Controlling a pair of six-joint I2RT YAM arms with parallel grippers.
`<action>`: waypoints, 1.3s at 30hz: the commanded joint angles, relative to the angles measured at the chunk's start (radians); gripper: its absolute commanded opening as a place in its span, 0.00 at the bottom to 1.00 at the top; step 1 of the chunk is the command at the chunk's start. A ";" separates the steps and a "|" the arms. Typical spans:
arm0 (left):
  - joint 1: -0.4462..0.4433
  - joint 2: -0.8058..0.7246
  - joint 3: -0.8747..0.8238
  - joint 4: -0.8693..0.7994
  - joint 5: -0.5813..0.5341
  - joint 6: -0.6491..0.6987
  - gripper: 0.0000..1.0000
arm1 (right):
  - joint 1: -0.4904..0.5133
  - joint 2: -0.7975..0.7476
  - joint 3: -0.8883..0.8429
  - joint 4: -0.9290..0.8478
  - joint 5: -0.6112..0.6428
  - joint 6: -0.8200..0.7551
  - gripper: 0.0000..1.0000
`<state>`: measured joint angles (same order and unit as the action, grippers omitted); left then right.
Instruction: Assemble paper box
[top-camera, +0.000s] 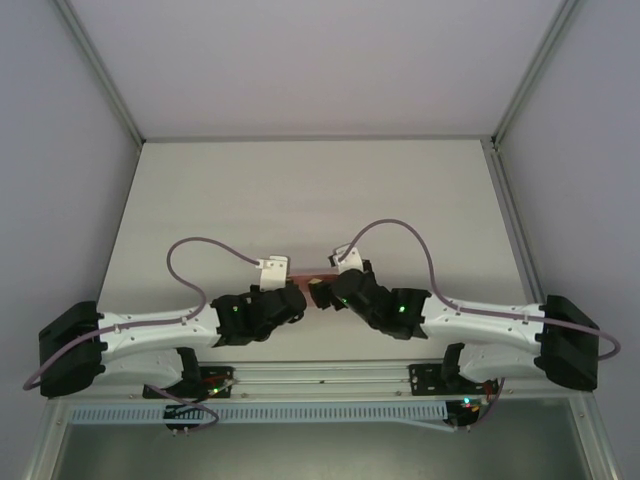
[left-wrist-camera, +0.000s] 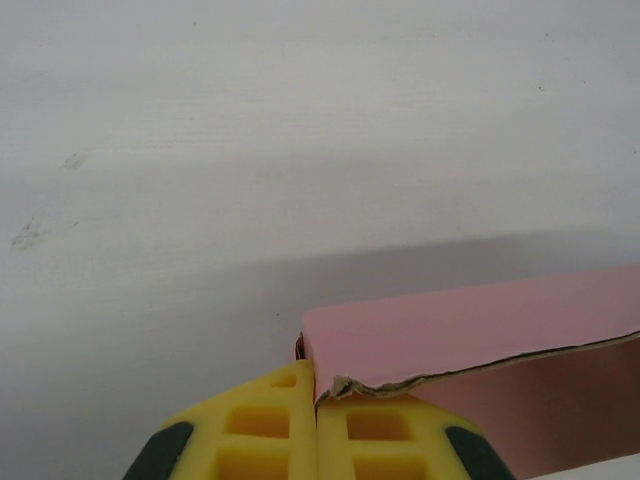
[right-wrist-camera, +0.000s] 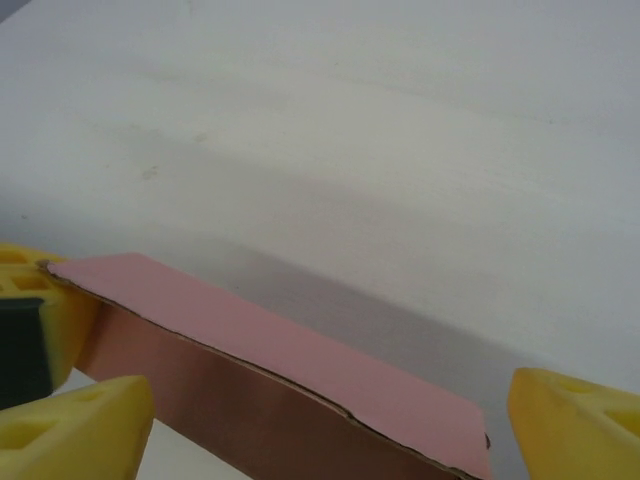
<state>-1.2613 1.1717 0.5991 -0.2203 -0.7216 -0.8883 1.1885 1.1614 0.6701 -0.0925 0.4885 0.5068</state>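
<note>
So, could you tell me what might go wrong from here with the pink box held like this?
The left pincer is shut on one corner of the paper box, where the card edge looks frayed; it could tear or crease. The right pincer stands open around the other end, so the box may pivot or slip, and closing carelessly could crush it.

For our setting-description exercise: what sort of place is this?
Probably a robotics lab test cell: a white table walled by plain panels on aluminium framing, with left arm and right arm bolted at its edge.
</note>
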 joint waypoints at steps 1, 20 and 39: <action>-0.018 0.025 -0.045 -0.138 0.120 -0.009 0.00 | -0.054 -0.066 0.016 -0.037 -0.030 0.100 0.93; -0.018 -0.035 0.001 -0.146 0.151 0.093 0.12 | -0.215 0.005 -0.065 -0.146 -0.202 0.314 0.67; 0.241 -0.205 0.041 -0.134 0.498 0.090 1.00 | -0.215 -0.012 -0.182 -0.043 -0.217 0.358 0.57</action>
<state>-1.0893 0.9817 0.6758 -0.4023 -0.3511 -0.7761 0.9768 1.1324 0.5392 -0.0521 0.2718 0.8665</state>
